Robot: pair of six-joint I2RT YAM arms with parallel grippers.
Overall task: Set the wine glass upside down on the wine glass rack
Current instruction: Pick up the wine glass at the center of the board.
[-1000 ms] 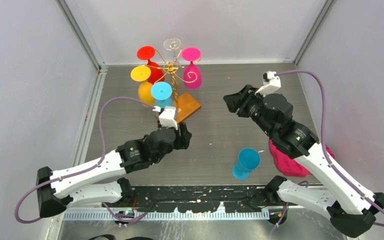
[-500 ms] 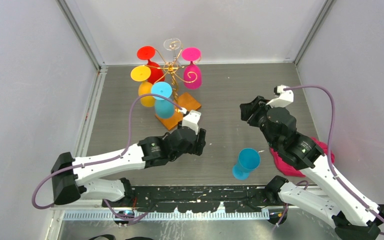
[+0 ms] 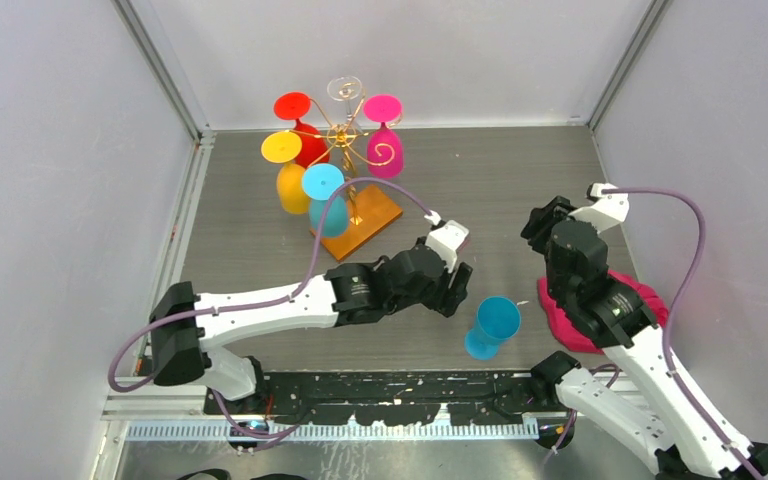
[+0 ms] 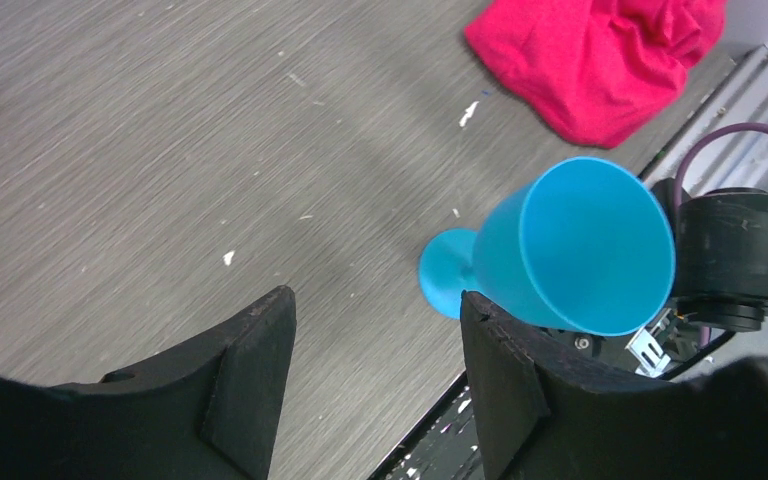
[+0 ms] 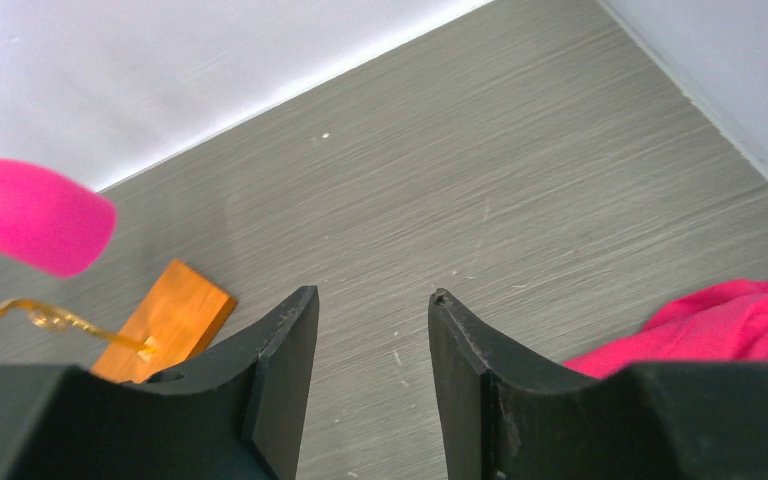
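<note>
Turquoise wine glass (image 3: 490, 325) (image 4: 580, 250) stood upright, mouth up, on the grey tabletop (image 3: 460, 180), not on the rack. Left jaws sat just left of this glass, open, gripping nothing. In the left wrist view the glass's foot showed close beside one jaw tip, and I could not tell if they touched. Crumpled pink cloth (image 3: 600, 320) (image 4: 600, 60) (image 5: 730, 320) lay near the glass, to its right. Right jaws were beyond the glass and to its right, apart from it, partly open and empty. Wine glass rack (image 3: 345, 135) (image 5: 175, 315) stood well apart from the glass, far-left of it. Gold wire on an orange-brown base, it had red, yellow, cyan, pink and clear glasses hanging upside down.
</note>
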